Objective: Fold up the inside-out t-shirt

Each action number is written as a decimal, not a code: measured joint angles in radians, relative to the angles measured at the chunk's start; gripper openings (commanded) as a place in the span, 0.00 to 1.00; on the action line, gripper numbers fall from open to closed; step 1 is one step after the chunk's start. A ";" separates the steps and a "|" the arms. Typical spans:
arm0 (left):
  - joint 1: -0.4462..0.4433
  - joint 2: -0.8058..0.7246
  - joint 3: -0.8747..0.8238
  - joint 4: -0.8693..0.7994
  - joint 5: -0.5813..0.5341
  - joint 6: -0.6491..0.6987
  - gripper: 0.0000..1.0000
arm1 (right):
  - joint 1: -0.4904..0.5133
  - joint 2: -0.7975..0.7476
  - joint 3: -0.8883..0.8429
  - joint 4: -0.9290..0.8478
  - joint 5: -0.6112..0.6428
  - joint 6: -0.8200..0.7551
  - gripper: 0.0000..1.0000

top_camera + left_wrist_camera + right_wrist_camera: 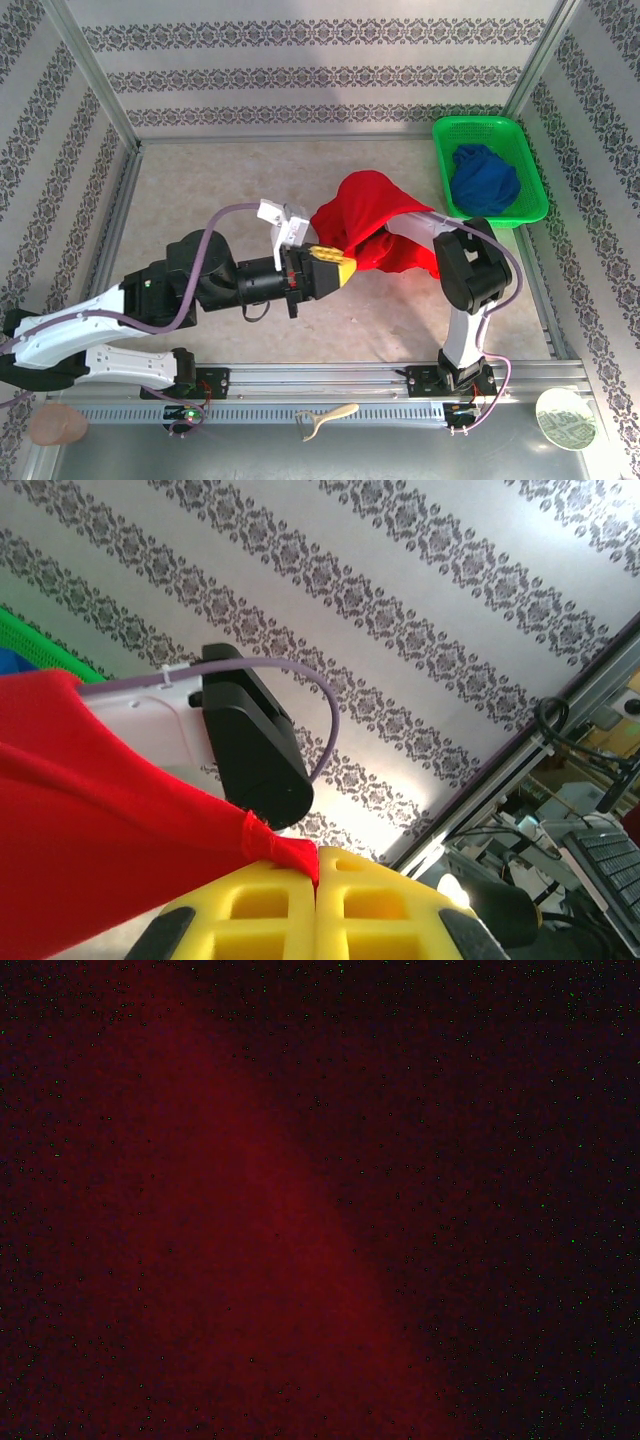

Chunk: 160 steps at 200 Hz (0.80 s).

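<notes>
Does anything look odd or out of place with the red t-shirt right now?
Yes. The red t-shirt is not lying flat on the table. It hangs bunched over the right arm, hiding that arm's wrist, while the left gripper is shut on one small fold of it.

The red t-shirt (372, 205) mid-frame is soft matt cloth, like the blue garment (485, 180) in the glossy green plastic basket (478, 121) at upper right, while the yellow pads (262, 905) of the left gripper (316, 865) are matt moulded plastic, the table (200, 190) smooth and pale, and the rail (330, 378) along the lower edge brushed metal.
</notes>
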 measured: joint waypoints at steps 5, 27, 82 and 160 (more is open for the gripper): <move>0.000 0.011 0.000 0.004 0.008 0.000 0.00 | 0.011 0.008 0.016 -0.007 0.001 0.000 0.87; -0.001 0.069 0.000 0.047 0.062 -0.013 0.00 | 0.048 0.045 0.101 -0.068 0.023 0.015 0.88; -0.001 0.174 -0.023 0.114 0.108 -0.076 0.00 | -0.032 0.155 0.143 -0.267 0.031 0.162 0.95; 0.001 0.167 -0.049 0.156 0.033 -0.076 0.00 | -0.061 0.247 0.272 -0.394 -0.046 0.255 0.89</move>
